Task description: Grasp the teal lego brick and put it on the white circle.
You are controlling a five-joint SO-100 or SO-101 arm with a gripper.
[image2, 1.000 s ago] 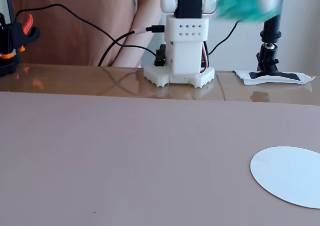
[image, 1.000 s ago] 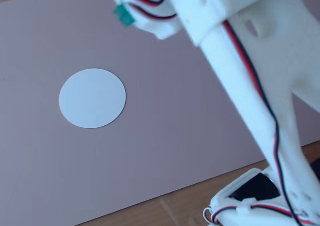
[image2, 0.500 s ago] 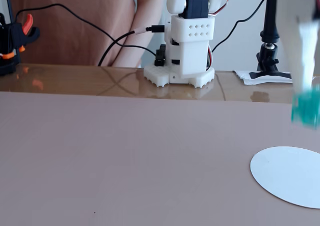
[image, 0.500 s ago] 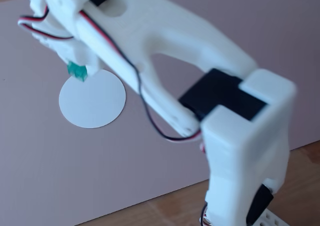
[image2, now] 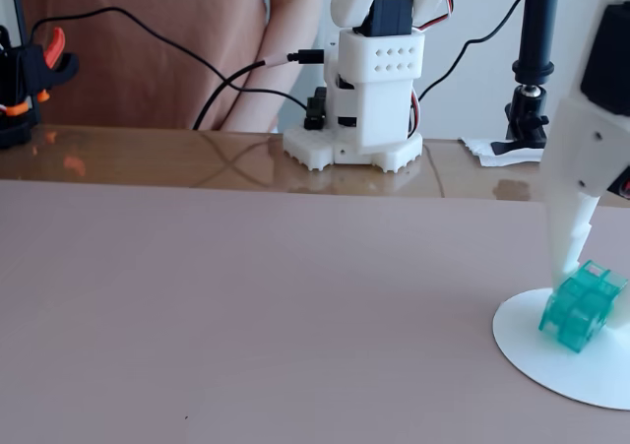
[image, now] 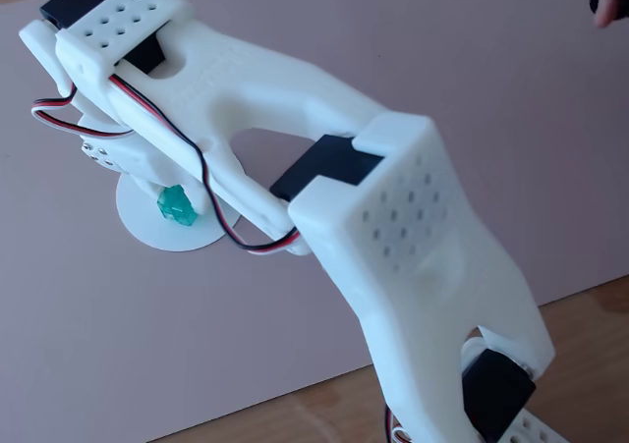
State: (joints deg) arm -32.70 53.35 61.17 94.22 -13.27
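Observation:
The teal lego brick (image2: 583, 304) is tilted on one corner over the left part of the white circle (image2: 551, 360), which lies on the pinkish mat. My gripper (image2: 594, 288) comes down from above at the right edge of a fixed view. One white finger (image2: 569, 237) is at the brick's left side, and the other finger is cut off by the frame. In a fixed view from behind the arm, the brick (image: 175, 205) shows over the circle (image: 147, 222), with the gripper (image: 165, 192) mostly hidden by my own white arm.
My arm's base (image2: 359, 119) stands on the wooden table (image2: 197, 158) behind the mat, with black cables. A black camera stand (image2: 535, 60) is at the back right and an orange-black clamp (image2: 30, 70) at the far left. A person's fingertip (image: 607, 6) shows at the top right.

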